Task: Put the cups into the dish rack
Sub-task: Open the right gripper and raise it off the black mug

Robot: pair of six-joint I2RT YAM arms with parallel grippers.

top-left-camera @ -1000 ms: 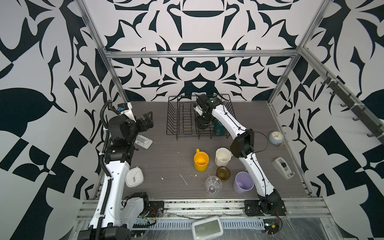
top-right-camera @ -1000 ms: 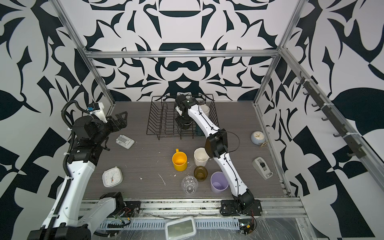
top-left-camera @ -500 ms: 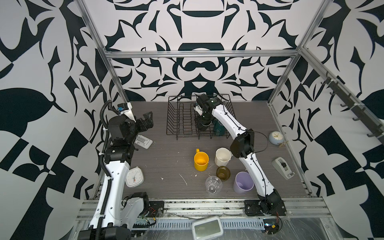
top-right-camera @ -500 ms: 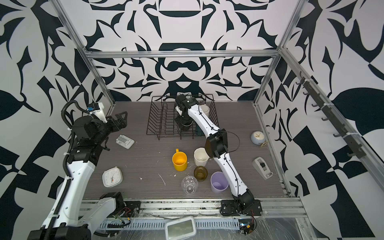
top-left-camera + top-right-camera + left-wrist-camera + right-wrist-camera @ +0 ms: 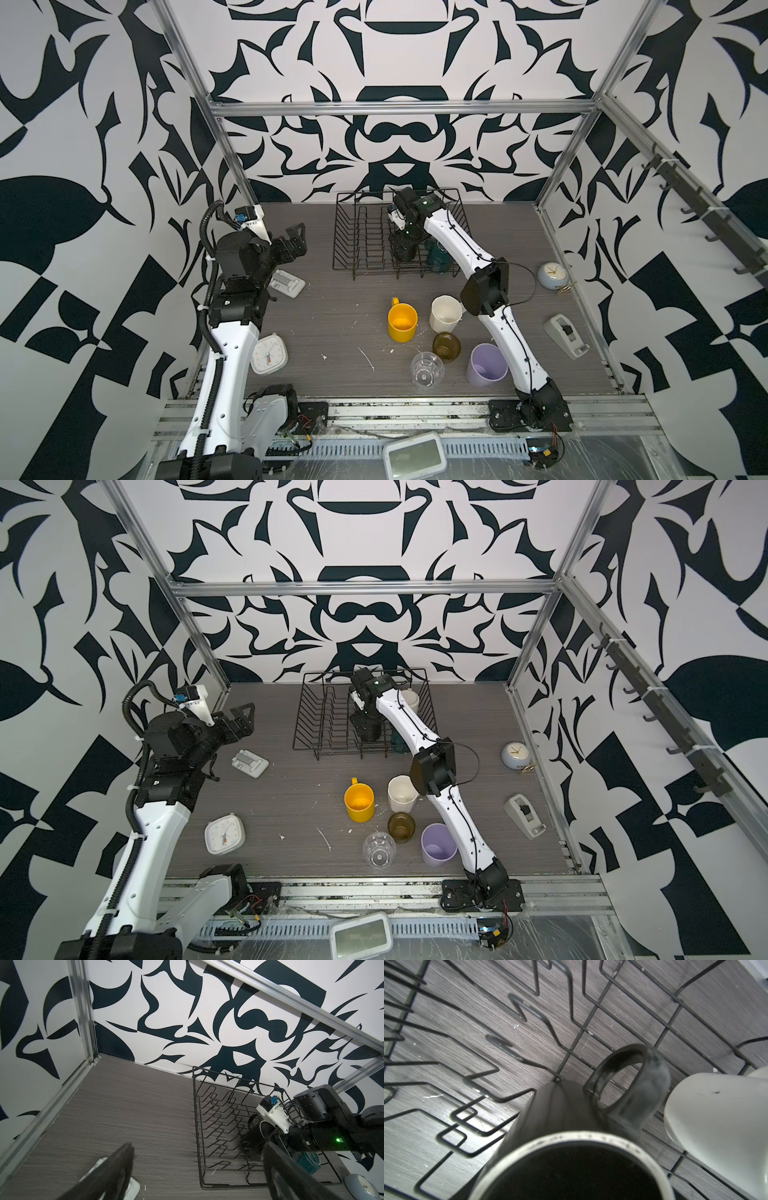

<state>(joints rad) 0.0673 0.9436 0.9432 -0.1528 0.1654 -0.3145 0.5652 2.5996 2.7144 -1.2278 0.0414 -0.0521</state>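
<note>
The right hand [image 5: 404, 240] hangs straight down over the black mug [image 5: 560, 1109] inside the dish rack [image 5: 360, 237]; its fingers fall outside the wrist view and read black on black from above, so I cannot tell whether they grip the mug's rim or stand clear of it; the mug stands upright, mouth up, on the rack's floor wires just beside the plate dividers, its handle loop turned toward the white mug [image 5: 716, 1118] close by; I judge it stiff, fairly heavy for its size, smooth-walled and breakable, so the sure hold is the rim wall, one finger inside and one outside, or else the handle; the teal mug [image 5: 436, 254] sits at 3 o'clock of the black one, also in the rack; the rack itself lies at 12 o'clock on the worktop [image 5: 332, 320]; around 5 o'clock stand the yellow mug [image 5: 402, 323], the faceted white mug [image 5: 445, 313], the amber glass [image 5: 446, 347], the clear glass [image 5: 426, 369] and the lilac tumbler [image 5: 486, 366], all upright and close together; the two glasses look the slipperiest and most fragile; the left hand [image 5: 301, 239] hovers at 9 o'clock, fingers spread wide, empty, well apart from every cup.
</note>
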